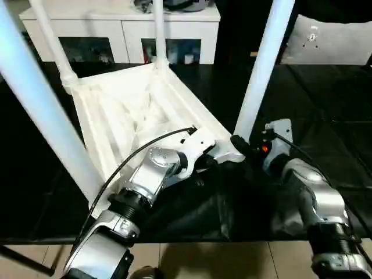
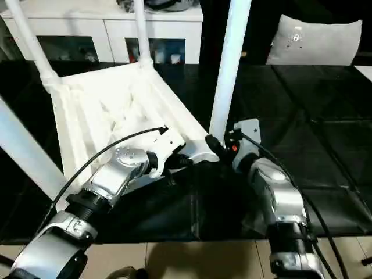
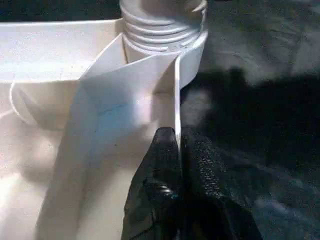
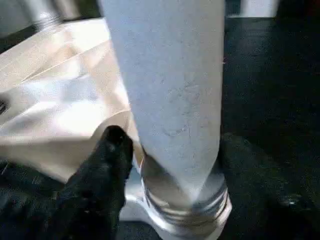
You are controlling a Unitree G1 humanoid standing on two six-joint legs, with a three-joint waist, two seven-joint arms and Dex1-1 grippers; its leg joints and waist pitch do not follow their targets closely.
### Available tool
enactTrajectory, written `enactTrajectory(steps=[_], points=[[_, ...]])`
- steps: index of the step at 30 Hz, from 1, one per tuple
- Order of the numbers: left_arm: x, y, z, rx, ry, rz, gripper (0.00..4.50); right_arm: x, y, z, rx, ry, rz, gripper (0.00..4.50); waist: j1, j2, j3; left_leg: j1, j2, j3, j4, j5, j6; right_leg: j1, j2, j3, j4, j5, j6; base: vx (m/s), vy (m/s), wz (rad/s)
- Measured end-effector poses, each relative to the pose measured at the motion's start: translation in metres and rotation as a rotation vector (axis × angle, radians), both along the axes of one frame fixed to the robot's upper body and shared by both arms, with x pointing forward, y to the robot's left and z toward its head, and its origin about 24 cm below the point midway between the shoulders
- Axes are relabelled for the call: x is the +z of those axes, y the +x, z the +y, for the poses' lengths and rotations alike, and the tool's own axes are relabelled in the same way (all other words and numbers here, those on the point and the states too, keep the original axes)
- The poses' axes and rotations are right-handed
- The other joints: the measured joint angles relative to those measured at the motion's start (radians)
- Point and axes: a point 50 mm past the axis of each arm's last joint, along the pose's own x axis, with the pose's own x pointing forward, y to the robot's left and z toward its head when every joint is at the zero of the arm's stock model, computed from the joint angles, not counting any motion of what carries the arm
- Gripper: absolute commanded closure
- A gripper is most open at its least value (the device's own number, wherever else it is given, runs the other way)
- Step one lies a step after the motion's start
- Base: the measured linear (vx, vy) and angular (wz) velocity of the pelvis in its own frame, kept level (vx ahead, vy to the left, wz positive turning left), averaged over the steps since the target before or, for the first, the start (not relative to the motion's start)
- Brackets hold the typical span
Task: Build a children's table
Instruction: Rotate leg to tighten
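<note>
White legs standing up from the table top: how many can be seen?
4. One at the far left corner, one at the far corner, one at the near left, one by the right gripper. None seems hidden.

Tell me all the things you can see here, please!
children's table top: one, white, upside down on the black table, ribs showing.
table legs: four, white, standing up from the corner sockets; the near right one is beside the right gripper, the near left one crosses the head view's left side.
work table: one, black, under everything.
cabinet: one, white, behind the work table.
cushion: one, pale grey, far right.
left gripper: one, black fingers, shut on a thin rib of the table top beside the near right socket.
right gripper: one, black fingers on either side of the near right leg's base.
</note>
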Motion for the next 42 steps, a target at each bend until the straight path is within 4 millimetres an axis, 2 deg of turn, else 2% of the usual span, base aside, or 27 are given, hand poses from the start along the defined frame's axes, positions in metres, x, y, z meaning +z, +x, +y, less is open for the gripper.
enactTrajectory(steps=[2,8,13,15,16,20,22,29,34,42], points=[[0.000,-0.001,0.002,-0.031,0.005,-0.011,4.50,0.002,-0.004,-0.007,0.052,-0.011,-0.007,1.04,0.002,0.000,0.000,0.000,0.000,0.000,0.000,0.000,0.000,0.000,0.000,0.000,0.000,0.000,0.000,0.000,0.000,0.00],[-0.001,-0.007,0.021,-0.173,0.007,-0.012,4.50,0.014,-0.019,-0.027,0.277,-0.046,0.002,0.62,0.007,0.000,0.000,0.000,0.000,0.000,0.000,0.000,0.000,0.000,0.000,-0.001,0.001,0.000,0.000,0.000,0.000,0.00],[0.000,-0.015,0.042,-0.352,0.039,0.014,4.50,0.027,-0.029,-0.040,0.491,-0.096,0.024,0.62,0.040,0.000,0.000,0.000,0.001,0.000,0.002,0.000,0.000,0.001,0.000,-0.001,0.001,0.000,0.000,0.000,0.000,0.00],[0.001,-0.017,0.047,-0.399,0.051,0.022,4.50,0.027,-0.032,-0.039,0.563,-0.098,0.039,0.62,0.045,0.000,0.000,0.000,0.001,0.000,0.003,0.000,0.000,0.002,0.000,-0.001,0.001,0.001,0.000,0.000,0.000,0.00],[0.002,-0.018,0.049,-0.420,0.054,0.027,4.50,0.026,-0.034,-0.038,0.593,-0.101,0.048,0.88,0.048,0.000,0.000,0.000,0.001,0.000,0.004,0.000,0.000,0.002,0.000,-0.001,0.001,0.001,0.000,0.000,0.000,0.00],[0.003,-0.022,0.056,-0.503,0.072,0.043,4.50,0.024,-0.037,-0.034,0.695,-0.086,0.079,1.13,0.058,0.000,0.000,0.000,0.001,0.000,0.005,0.000,0.000,0.002,0.000,-0.001,0.002,0.001,-0.002,0.000,0.000,0.00],[0.003,-0.023,0.056,-0.525,0.073,0.051,4.50,0.023,-0.038,-0.031,0.733,-0.081,0.084,1.41,0.061,0.000,0.000,0.000,0.001,0.000,0.006,0.000,0.000,0.002,-0.001,-0.001,0.002,0.001,-0.002,0.000,0.000,0.00],[0.003,-0.025,0.055,-0.562,0.077,0.056,4.50,0.017,-0.036,-0.014,0.802,-0.054,0.062,1.97,0.063,0.000,0.000,0.000,0.001,0.000,0.006,0.000,0.000,0.002,-0.001,-0.001,0.003,0.002,-0.002,0.000,0.000,0.00],[0.003,-0.025,0.054,-0.573,0.077,0.057,4.50,0.015,-0.036,-0.013,0.812,-0.046,0.071,2.44,0.065,0.000,0.000,0.000,0.001,0.000,0.006,0.000,0.000,0.002,-0.001,-0.001,0.003,0.002,-0.002,0.000,0.000,0.00],[0.002,-0.024,0.053,-0.535,0.063,0.086,4.50,0.014,-0.037,-0.013,0.783,-0.028,0.088,2.53,0.065,0.000,0.000,0.000,0.001,0.000,0.007,0.000,0.000,0.002,-0.001,-0.001,0.003,0.002,-0.002,0.000,0.000,0.00]])
